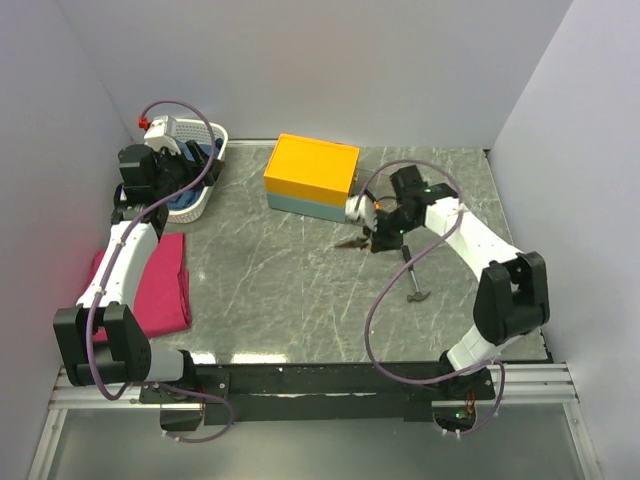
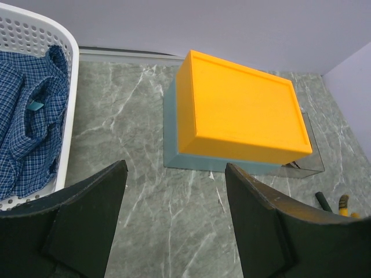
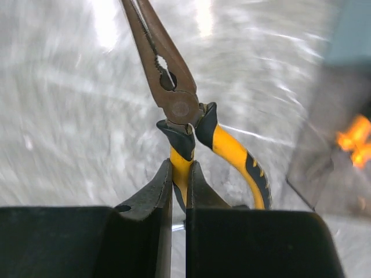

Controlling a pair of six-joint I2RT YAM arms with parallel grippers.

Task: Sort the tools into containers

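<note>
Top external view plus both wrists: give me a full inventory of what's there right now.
box: 1, yellow-orange top on blue-grey base, far middle of table
basket: 1, white perforated, far left corner
checked cloth: 1, blue, inside the basket
pink cloth: 1, folded, left edge of table
pliers: 1, yellow-and-black handles, in the right claw, near the box
hammer: 1, black handle, metal head, lying right side
table: 1, grey-green marble
left claw: 1, black, open, beside the basket
right claw: 1, black, shut on one pliers handle

one each — pliers (image 3: 177, 104), hammer (image 1: 409, 275), box (image 1: 312, 170), basket (image 2: 35, 26)
</note>
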